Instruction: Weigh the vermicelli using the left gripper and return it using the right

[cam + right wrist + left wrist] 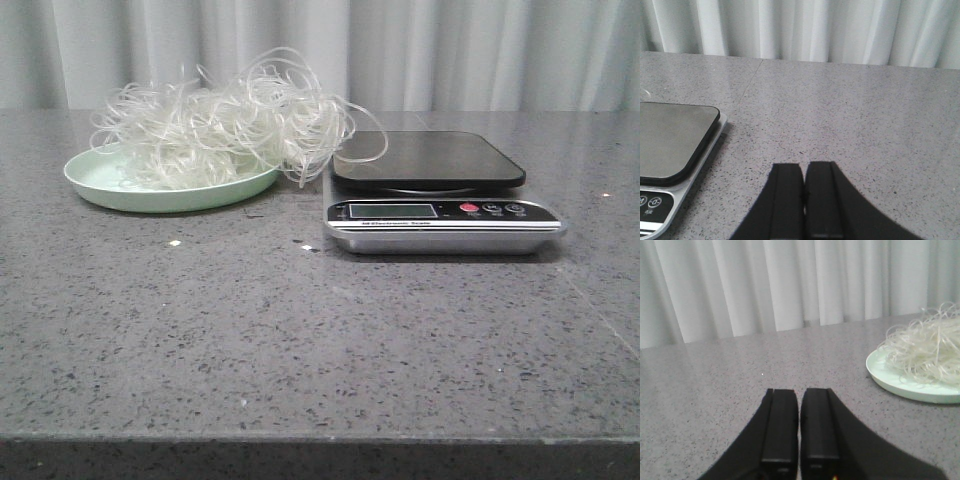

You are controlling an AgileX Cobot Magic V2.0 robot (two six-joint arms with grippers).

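- Nothing of the task looks done yet: the vermicelli (225,125) sits heaped on the pale green plate (110,190), at about 10 o'clock on the tabletop (300,340) in the front view.
- A few stray loops hang over the plate's rim toward the scale (440,190), which stands just beside it at about 1 o'clock; its dark platform (425,158) carries nothing.
- The left hand (799,427) is clenched on nothing, fingers pressed together, low over bare tabletop with the plate off to one side.
- The right hand (804,195) is likewise clenched and empty, near the scale's edge.
- Everything is left to do: the left hand's grasp and carry to the platform, the weighing, then the right hand's return to the plate.
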